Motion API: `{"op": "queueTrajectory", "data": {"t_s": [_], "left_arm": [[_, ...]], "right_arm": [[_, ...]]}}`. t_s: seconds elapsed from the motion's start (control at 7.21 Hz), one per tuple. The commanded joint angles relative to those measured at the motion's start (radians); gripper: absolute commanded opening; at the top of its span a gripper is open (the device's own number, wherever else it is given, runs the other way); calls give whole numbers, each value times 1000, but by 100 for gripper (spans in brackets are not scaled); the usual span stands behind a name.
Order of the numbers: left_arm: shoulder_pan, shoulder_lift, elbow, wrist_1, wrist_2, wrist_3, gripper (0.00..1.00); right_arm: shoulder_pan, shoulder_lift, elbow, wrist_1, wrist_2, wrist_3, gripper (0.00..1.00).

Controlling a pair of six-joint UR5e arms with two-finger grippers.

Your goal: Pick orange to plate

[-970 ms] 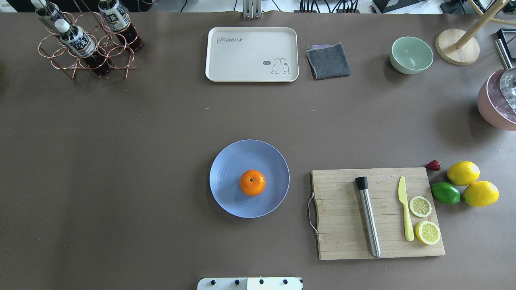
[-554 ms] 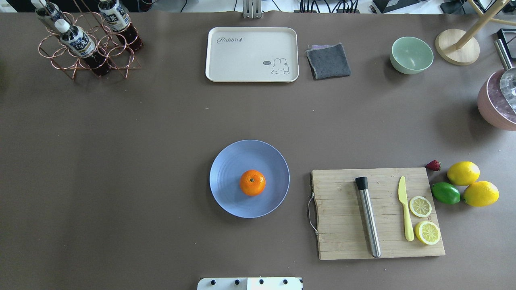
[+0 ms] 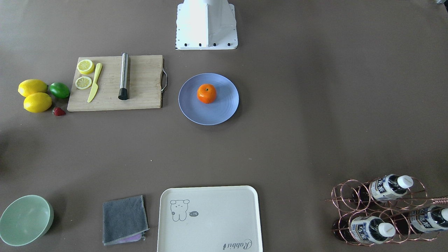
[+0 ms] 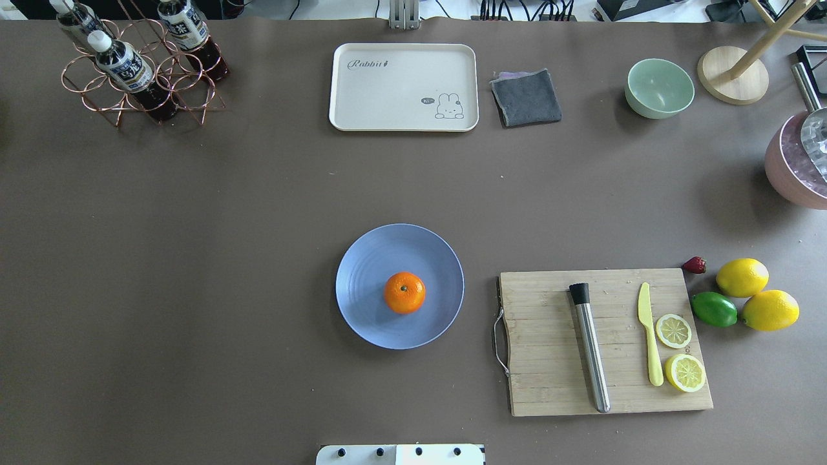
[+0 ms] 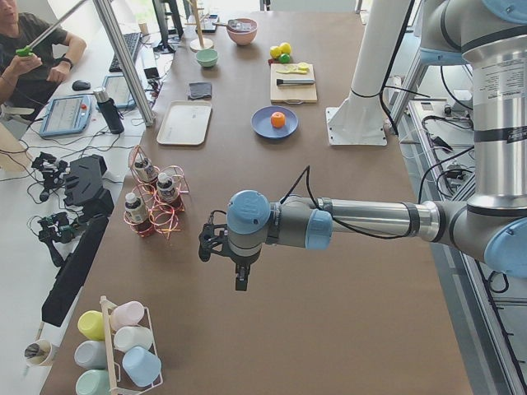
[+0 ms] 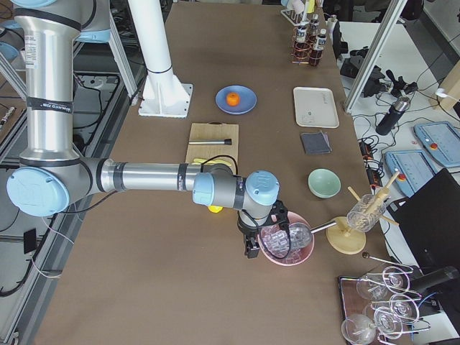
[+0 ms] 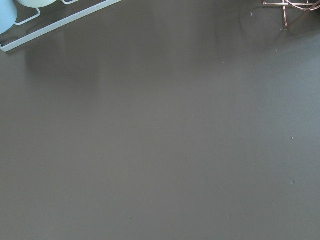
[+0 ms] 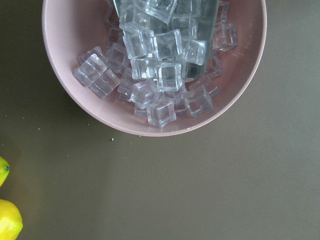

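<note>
Sitting stem-up, the orange point(image 4: 404, 292) rests centrally on the plate point(image 4: 363, 268).

Tabletop point(image 4: 194, 258): long, covered in a matte dark-brown sheet, a few pale specks on it. Lighting even and diffuse; shadows soft-edged and faint. An aluminium frame post point(image 5: 123, 58) stands slanted at the tabletop's far edge in the exterior left view. Beyond it is a white side desk point(image 5: 97, 51). Floor point(image 5: 20, 247) pale, with cables strewn across it.
</note>
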Motion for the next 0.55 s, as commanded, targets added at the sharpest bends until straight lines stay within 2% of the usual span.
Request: {"op": "queueTrajectory", "data": {"t_s": [0.0,0.42], "left_arm": [[-5,10,-11,0,3,2,97],[-5,12,1,0,12,4,97]], "right_arm": [[0,0,0,3,1,1,100],[0,0,1,4,6,7,100]]}}
